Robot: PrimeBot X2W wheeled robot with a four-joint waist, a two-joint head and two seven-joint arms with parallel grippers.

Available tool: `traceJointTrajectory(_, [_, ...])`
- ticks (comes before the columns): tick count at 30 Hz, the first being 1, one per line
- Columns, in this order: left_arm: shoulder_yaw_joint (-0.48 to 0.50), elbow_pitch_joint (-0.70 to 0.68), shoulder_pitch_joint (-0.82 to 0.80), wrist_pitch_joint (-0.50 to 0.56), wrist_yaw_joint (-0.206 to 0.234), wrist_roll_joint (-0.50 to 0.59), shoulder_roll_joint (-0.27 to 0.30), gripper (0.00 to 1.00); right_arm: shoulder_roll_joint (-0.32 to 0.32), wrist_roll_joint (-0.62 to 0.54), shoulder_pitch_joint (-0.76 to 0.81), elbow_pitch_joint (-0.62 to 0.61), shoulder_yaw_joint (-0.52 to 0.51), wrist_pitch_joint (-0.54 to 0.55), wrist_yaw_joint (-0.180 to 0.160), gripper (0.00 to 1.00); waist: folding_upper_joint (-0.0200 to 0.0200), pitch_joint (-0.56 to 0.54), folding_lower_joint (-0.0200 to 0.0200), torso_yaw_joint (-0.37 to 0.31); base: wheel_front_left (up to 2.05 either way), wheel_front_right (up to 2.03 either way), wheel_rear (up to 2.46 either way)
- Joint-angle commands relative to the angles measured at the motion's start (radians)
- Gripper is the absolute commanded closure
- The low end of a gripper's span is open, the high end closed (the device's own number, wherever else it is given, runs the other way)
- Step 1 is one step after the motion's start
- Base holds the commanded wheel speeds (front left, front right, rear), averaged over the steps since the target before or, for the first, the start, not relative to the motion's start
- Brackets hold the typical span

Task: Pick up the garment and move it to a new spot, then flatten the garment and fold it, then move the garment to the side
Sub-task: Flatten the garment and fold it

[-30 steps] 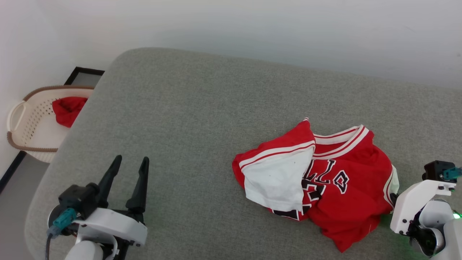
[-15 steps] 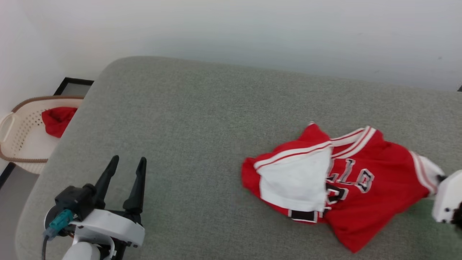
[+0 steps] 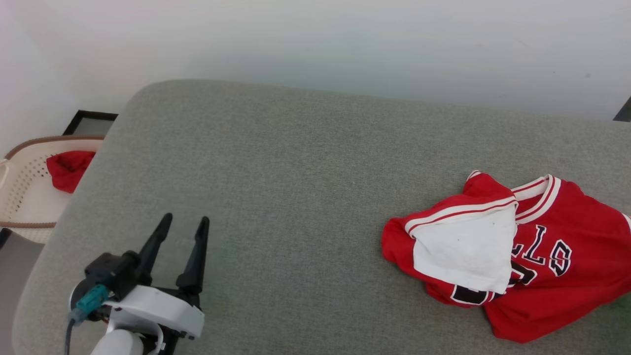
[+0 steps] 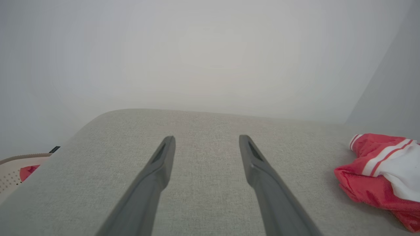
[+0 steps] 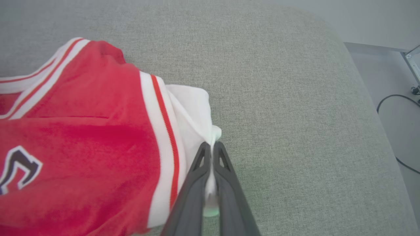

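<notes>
Jersey [image 3: 567, 296] runs off the head view's right edge, and its flipped white panel hides most of the number and the first letters. Basket [image 3: 22, 182] is cut by the left edge, its red cloth [image 3: 66, 167] partly behind the cushion [image 3: 296, 172]. The white bit in the right end effector [image 5: 212, 146] looks blurry.

**Grey cushion, bare white walls**

A broad grey fabric-covered cushion [image 3: 296, 172] with rounded corners took up the middle of the scene, its weave lit softly and evenly. Behind it ran a plain white wall [image 3: 315, 44]. Down by the left corner, a cream perforated basket [image 3: 19, 197] with a brown rim sat low beside the cushion, a small red cloth [image 3: 66, 167] bunched inside. Off the right end lay pale grey floor [image 5: 387, 72], a thin black cable [image 5: 393, 95] curling across it.
</notes>
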Motion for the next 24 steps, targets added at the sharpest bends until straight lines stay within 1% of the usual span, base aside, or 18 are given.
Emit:
traceJointTrajectory(1, [-0.012,0.004,-0.011,-0.001,-0.003,-0.01,0.007,0.0,0.003,0.002,-0.004,0.015,-0.002,-0.015,-0.001,0.62,0.0,0.003,0.0,-0.004,0.0,0.0,0.0])
traceJointTrajectory(2, [-0.021,0.006,-0.014,-0.001,-0.002,-0.014,0.01,0.0,0.003,-0.002,-0.007,0.023,0.004,-0.023,-0.001,0.23,0.0,0.003,0.0,-0.006,0.0,0.0,0.0])
traceJointTrajectory(3, [-0.026,0.009,-0.017,-0.001,-0.002,-0.021,0.015,0.0,0.003,-0.003,-0.013,0.031,0.008,-0.029,-0.001,0.0,0.0,0.004,0.0,-0.009,0.0,0.0,0.0])
traceJointTrajectory(8, [-0.07,0.022,-0.042,0.003,-0.002,-0.045,0.047,0.0,0.015,0.007,-0.035,0.041,0.023,-0.063,-0.001,0.0,0.0,-0.005,0.0,-0.029,0.0,0.0,0.0])
traceJointTrajectory(13, [-0.128,0.003,-0.081,0.06,-0.002,-0.088,0.081,0.0,0.029,0.028,-0.019,-0.017,0.057,-0.112,-0.001,0.0,0.0,-0.016,0.0,-0.053,0.0,0.0,0.0])
traceJointTrajectory(18, [-0.181,-0.042,-0.129,0.174,-0.003,-0.16,0.111,0.0,0.072,0.048,0.043,-0.121,0.092,-0.189,-0.001,0.0,0.0,-0.025,0.0,-0.081,0.0,0.0,0.0])
traceJointTrajectory(24, [-0.239,-0.106,-0.194,0.381,-0.002,-0.274,0.133,0.0,0.145,0.06,0.132,-0.212,0.127,-0.255,-0.001,0.0,0.0,-0.041,0.0,-0.126,0.0,0.0,0.0])
